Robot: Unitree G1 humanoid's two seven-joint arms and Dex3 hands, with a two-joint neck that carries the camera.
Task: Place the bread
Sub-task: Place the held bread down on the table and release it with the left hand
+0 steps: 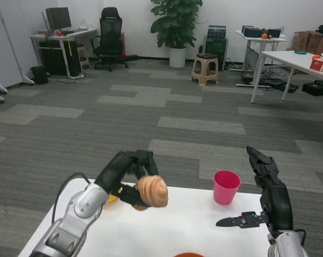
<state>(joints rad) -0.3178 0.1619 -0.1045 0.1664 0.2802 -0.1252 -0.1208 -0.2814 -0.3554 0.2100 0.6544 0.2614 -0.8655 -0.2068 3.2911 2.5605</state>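
Left hand of mine is wrapped around the bread, a tan spiral roll that I hold up above the near left part of the white table, fingers curled over its top and back while the front of the roll faces out. Something yellow peeks from behind my wrist; I cannot tell what it is. On the other side my right hand hovers over the table's right part with its fingers apart and nothing in it, one finger pointing inward, just beside the pink cup but not touching it. At the bottom edge an orange rim shows, perhaps a plate or bowl, too cut off for me to be sure; I judge it the likely place for the bread. To do this step well I should keep my hold firm but gentle, since a soft roll will likely squash, carry it level toward the spot, lower it until it rests, and only then let my fingers spread. I should steer wide of the cup, which looks light and easy to tip.
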